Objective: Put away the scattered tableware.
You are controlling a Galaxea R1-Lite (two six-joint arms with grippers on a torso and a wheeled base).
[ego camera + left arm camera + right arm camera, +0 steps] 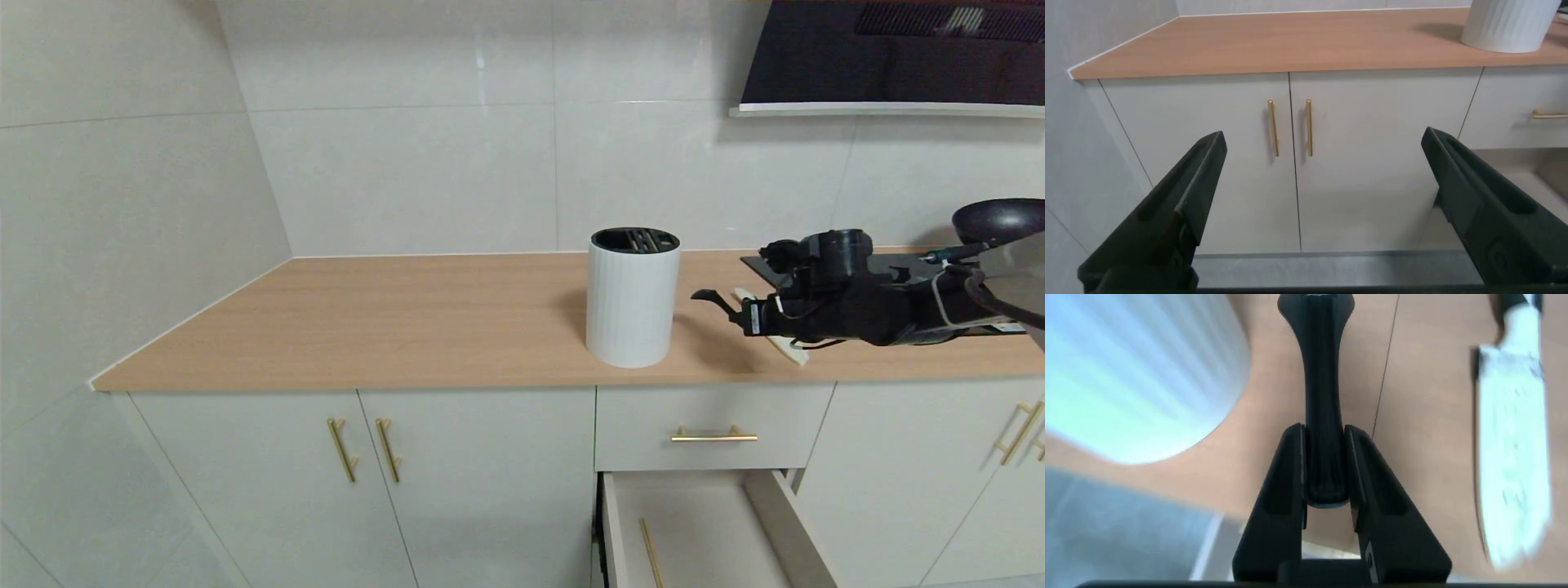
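Two right fingers (1282,508) clamp a black utensil (1321,384) pointing left (left fingers (1176,220) apart).

Over the counter (367,318), the left half of the frame gives wide room. Mid-frame a white holder (633,298) blocks; a knife (792,351), stove (758,267) and pan (1000,219) crowd the right; an open drawer (782,523) juts out below.
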